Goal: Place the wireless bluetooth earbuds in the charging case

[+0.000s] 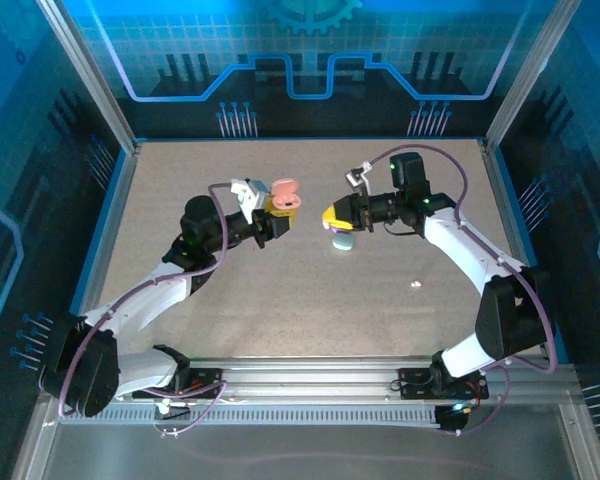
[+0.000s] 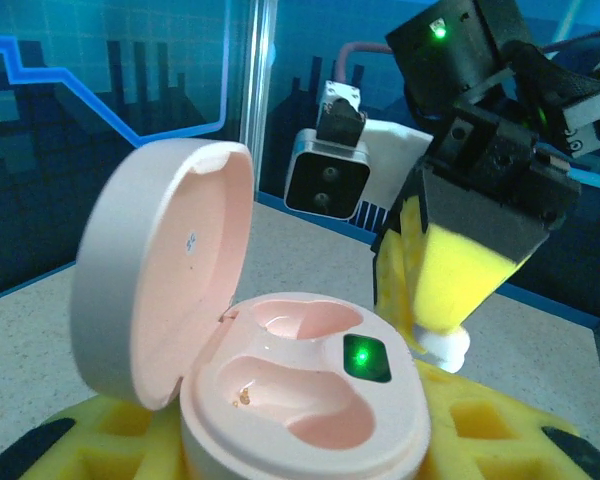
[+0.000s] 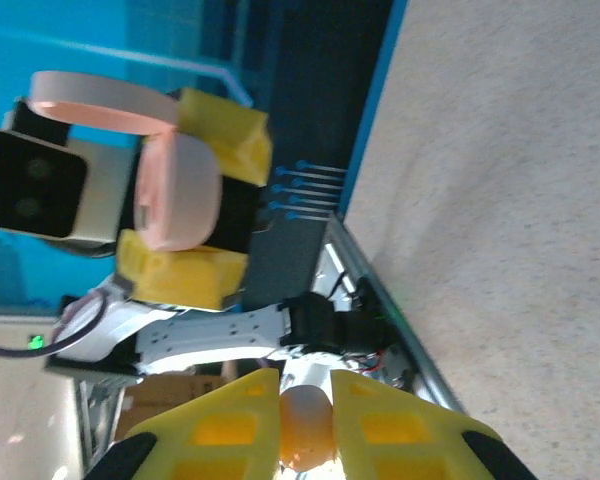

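Pink case (image 2: 300, 400) open, lid upright; white earbud (image 2: 446, 349) beside rim.

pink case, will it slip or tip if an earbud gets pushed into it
Likely stays: the left end effector clamps the pink case in yellow pads. Its glossy rounded shell might slip. The open lid could swing shut.

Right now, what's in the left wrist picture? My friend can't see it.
An open pink charging case, both wells empty and a green light glowing inside, sits clamped in the left gripper. Beside it, the right gripper pinches a small white earbud.
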Controlling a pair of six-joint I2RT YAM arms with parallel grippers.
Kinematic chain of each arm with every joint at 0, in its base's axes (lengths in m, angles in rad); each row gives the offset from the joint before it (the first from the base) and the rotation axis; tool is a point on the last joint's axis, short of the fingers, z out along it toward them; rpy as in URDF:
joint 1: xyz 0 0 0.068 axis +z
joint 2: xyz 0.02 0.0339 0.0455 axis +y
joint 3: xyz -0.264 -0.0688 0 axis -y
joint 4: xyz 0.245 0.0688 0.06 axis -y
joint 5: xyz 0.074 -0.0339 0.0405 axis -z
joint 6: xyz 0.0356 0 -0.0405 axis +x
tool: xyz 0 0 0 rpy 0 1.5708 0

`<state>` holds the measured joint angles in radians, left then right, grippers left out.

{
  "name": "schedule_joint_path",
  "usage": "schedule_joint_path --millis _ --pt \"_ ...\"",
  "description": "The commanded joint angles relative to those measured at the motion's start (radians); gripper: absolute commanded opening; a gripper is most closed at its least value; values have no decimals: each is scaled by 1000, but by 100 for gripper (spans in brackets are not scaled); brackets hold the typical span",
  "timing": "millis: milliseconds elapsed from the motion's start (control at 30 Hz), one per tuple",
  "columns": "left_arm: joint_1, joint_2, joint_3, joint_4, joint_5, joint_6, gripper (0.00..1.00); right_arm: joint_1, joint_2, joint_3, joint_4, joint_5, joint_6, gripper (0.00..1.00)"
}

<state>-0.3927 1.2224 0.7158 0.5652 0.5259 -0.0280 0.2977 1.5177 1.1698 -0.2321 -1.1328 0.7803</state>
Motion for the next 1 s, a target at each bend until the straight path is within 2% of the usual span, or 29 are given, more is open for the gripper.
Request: schedule_joint_path --millis 0,167,333,500,967 --pt "8 17 21 49 74 11 31 -9 3 60 37 -121 40 16" --pt "6 39 27 73 115 40 31 -5 -12 108 21 -111 56 17" --pt "2 53 43 85 163 73 31 27 -27 187 -140 11 -67 17" --pt "-19 58 70 69 182 97 31 63 -25 211 -128 88 -78 18" --pt "-43 73 87 59 184 108 31 96 -42 212 -78 108 -56 17"
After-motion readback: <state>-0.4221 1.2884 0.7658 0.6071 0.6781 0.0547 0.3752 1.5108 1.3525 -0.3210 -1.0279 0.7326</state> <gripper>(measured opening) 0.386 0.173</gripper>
